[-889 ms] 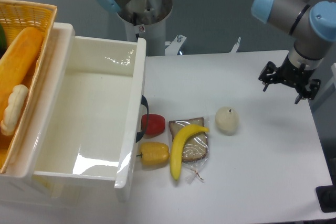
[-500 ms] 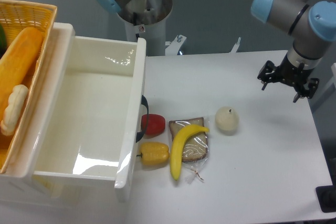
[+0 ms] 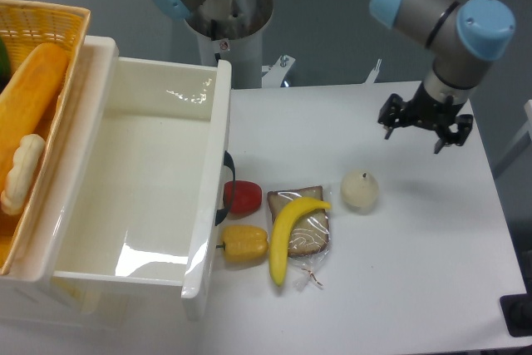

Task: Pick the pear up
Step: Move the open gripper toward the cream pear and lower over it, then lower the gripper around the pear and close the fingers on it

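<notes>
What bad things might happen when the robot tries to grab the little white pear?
1. The pear is round and smooth-looking, so it might roll or slip out from between the fingers of the open gripper.
2. The banana and the bagged bread slice lie close on the pear's left, so a gripper finger coming down on that side might bump them.

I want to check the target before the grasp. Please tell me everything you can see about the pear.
The pear is a small, rounded, pale cream-white fruit with a tiny dark stem on top. Its surface looks smooth and plastic-like. It appears to stand upright on the white table, to the right of the bagged bread slice and the banana, touching neither. The gripper is open, up and to the right, and does not touch it.
</notes>
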Controlling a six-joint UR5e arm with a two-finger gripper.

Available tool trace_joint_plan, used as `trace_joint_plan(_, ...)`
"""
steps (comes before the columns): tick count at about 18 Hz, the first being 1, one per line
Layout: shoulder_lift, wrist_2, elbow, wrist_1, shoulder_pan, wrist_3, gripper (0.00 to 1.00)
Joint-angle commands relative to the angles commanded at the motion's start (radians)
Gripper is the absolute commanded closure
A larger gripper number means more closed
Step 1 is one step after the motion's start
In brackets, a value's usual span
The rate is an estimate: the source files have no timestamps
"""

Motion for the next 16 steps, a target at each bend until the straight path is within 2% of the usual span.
trace_joint_plan(6, -0.029, 0.008, 0.012, 0.002, -0.062, -0.045, 0.00)
trace_joint_plan(13, -0.071, 0.006, 0.006, 0.000, -0.065, -0.039, 0.31)
trace_joint_plan(16, -0.078, 0.005, 0.003, 0.002, -0.066, -0.039, 0.36)
